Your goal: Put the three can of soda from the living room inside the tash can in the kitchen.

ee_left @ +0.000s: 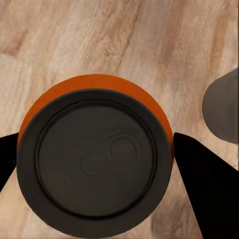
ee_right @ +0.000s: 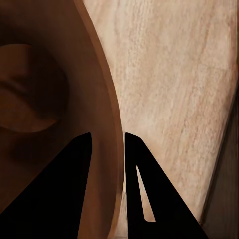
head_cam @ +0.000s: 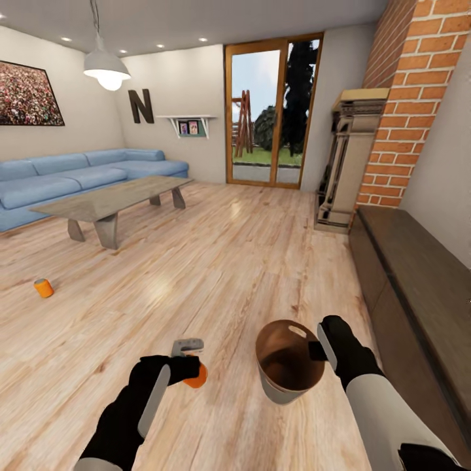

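Observation:
An orange can of soda [head_cam: 196,377] is clamped in my left gripper [head_cam: 188,370], low at the front over the wood floor. In the left wrist view its dark lid [ee_left: 94,164] lies between the two black fingers [ee_left: 209,194]. Another orange can of soda [head_cam: 43,288] lies on the floor at the far left. The tash can [head_cam: 281,392], grey outside and brown inside, sits just right of the held can. My right gripper [head_cam: 318,350] is shut on its rim [ee_right: 107,99], one finger inside and one outside.
This is the living room: a light-blue sofa [head_cam: 72,173] and a low table [head_cam: 111,199] at the back left, and a glass door [head_cam: 271,111] straight ahead. A dark low cabinet [head_cam: 412,275] and a brick pillar [head_cam: 412,91] line the right side.

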`<state>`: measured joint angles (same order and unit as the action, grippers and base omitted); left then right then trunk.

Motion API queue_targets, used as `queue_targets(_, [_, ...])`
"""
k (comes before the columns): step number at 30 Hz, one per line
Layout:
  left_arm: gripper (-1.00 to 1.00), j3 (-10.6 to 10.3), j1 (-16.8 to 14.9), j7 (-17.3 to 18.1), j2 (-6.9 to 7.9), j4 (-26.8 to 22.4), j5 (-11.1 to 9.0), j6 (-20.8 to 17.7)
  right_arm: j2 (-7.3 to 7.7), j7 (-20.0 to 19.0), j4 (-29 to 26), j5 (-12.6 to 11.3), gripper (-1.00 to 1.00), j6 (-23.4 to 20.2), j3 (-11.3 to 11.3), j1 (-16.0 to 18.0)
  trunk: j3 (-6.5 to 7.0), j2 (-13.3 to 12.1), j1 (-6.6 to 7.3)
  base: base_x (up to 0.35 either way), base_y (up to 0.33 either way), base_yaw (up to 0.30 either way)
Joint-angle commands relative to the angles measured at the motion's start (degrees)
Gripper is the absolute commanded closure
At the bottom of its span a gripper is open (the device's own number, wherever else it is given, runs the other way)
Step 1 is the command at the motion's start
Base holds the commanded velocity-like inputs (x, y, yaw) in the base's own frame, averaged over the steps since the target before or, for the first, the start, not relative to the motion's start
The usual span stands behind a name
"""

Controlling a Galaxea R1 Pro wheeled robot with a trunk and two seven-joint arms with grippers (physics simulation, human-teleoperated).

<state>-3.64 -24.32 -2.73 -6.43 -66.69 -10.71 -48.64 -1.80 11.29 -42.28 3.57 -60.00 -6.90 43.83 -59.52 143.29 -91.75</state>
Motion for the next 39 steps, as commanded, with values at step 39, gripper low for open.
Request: queue_targets(39, [1.0, -1.9, -0.3, 0.0, 0.45, -20.7, -23.2, -11.4, -4.39, 11.8, 7.7, -0.3, 1.0, 2.7, 5.9, 0.0, 7.14, -14.5, 7.98, 0.0, 0.0, 0.0])
